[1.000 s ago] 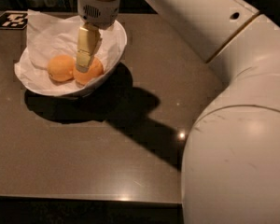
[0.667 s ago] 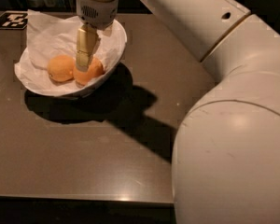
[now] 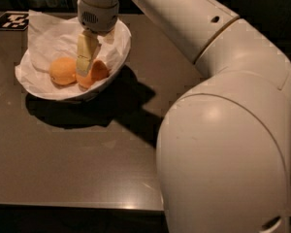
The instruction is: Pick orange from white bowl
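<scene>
The white bowl (image 3: pixel 120 52), lined with crumpled white paper (image 3: pixel 51 42), stands at the back left of the dark table. The deeper reddish orange (image 3: pixel 100 72) lies at the bowl's right side. A paler, yellower orange (image 3: pixel 62 71) lies touching it on the left. My gripper (image 3: pixel 86 71) reaches straight down into the bowl and sits right at the reddish orange, covering its left part. The orange rests low in the bowl.
The dark glossy table (image 3: pixel 77 154) stretches toward the camera. A black-and-white marker tag (image 3: pixel 9 21) lies at the back left corner. My bulky white arm (image 3: pixel 223 130) fills the right side and casts a shadow beside the bowl.
My arm's elbow has swung to the left and uncovers some of the right edge. The gripper stays at the reddish orange in the bowl, and both oranges lie where they were.
</scene>
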Motion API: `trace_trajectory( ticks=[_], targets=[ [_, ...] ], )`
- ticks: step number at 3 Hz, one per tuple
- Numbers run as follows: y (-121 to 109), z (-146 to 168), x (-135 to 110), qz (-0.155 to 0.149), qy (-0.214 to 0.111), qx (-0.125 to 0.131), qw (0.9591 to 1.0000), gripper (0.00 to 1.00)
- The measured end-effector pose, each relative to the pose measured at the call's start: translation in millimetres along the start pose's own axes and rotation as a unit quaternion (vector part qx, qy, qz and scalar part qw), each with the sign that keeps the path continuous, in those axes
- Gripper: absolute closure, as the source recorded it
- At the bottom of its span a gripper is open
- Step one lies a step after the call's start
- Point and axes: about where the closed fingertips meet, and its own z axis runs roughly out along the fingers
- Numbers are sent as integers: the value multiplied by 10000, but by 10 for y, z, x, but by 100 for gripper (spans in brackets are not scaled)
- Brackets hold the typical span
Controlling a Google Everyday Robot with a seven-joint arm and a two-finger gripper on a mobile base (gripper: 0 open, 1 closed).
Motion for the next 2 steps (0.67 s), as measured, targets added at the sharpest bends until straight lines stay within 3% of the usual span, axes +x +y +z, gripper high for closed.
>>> trace_trajectory(
  ticks=[2],
  targets=[
    [72, 218, -16, 196, -39, -347, 9992, 25]
  ],
)
